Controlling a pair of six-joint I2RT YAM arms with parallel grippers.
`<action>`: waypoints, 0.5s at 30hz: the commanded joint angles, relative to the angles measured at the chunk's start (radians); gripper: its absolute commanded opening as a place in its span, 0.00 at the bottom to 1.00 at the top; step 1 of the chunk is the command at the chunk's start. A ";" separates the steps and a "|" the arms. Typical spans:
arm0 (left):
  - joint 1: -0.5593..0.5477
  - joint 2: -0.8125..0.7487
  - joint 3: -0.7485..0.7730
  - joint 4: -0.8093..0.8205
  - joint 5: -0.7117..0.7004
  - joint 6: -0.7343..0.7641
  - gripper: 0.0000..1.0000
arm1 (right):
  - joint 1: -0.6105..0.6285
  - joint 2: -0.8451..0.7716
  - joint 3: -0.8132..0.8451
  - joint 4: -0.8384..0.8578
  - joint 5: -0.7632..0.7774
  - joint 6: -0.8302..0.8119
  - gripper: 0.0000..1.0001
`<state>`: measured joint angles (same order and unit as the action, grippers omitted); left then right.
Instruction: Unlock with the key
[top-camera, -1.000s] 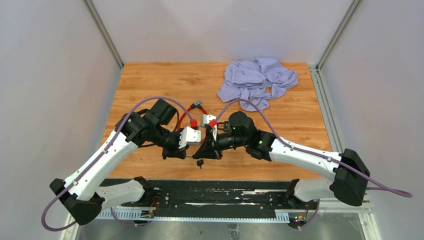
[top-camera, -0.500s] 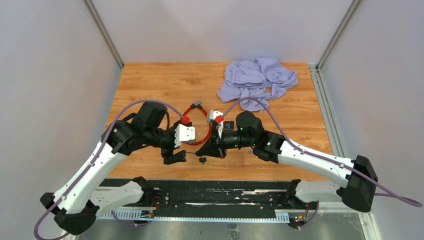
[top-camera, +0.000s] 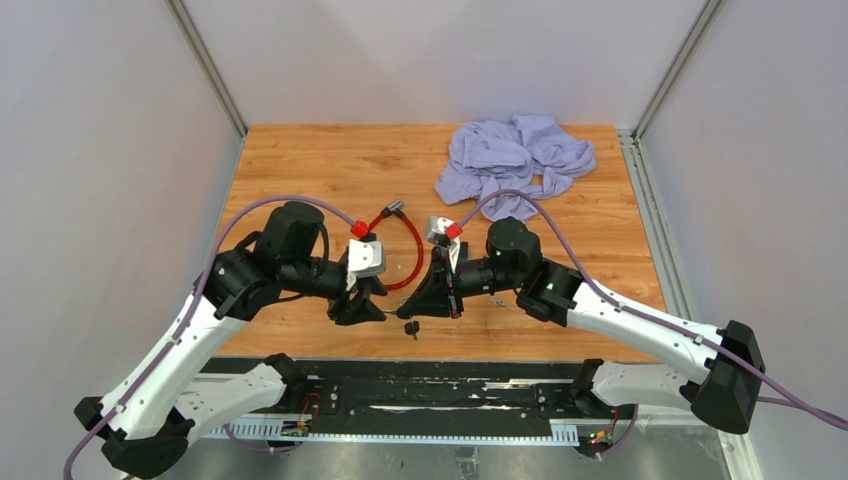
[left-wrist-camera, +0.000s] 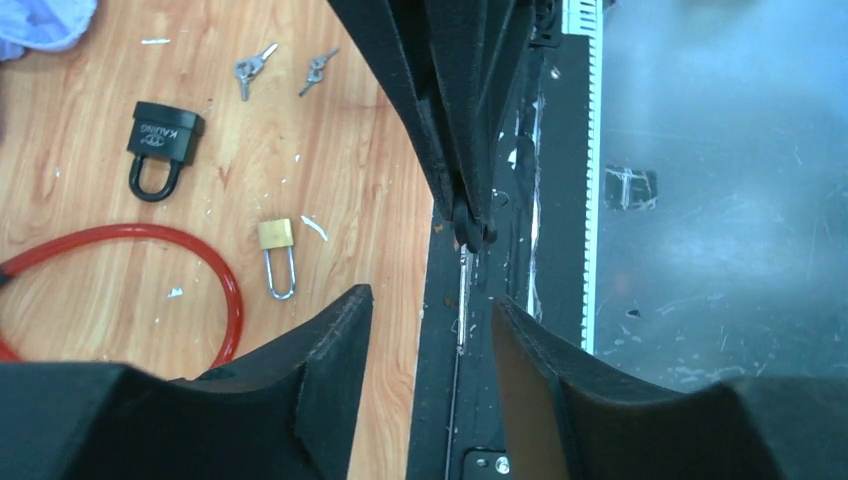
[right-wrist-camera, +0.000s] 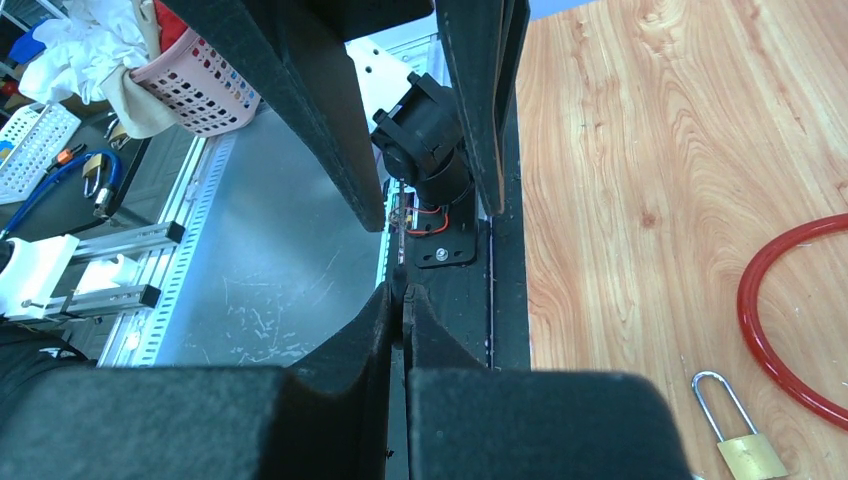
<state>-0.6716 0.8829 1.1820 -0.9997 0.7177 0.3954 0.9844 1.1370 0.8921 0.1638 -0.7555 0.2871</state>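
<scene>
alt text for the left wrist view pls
The left gripper, open, faces the right gripper, shut, over the table edge. On the wood lie a black padlock, a brass padlock, two key sets and a red cable.

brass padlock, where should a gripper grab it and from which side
Take the brass padlock by its square body, pinching across the two narrow sides, coming straight down. It lies flat on the table, and its shackle is thin and flush with the wood, so the body likely holds better.
</scene>
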 joint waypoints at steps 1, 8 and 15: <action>-0.005 0.023 -0.006 0.003 0.075 -0.038 0.46 | -0.016 0.001 0.033 0.005 -0.039 0.011 0.01; -0.005 0.034 -0.009 -0.002 0.068 -0.041 0.33 | -0.021 0.003 0.040 0.001 -0.032 0.003 0.01; -0.005 0.048 -0.012 -0.024 0.054 -0.043 0.33 | -0.021 0.004 0.047 -0.009 -0.015 -0.007 0.01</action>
<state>-0.6716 0.9226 1.1793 -1.0039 0.7647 0.3626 0.9787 1.1397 0.8948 0.1509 -0.7654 0.2901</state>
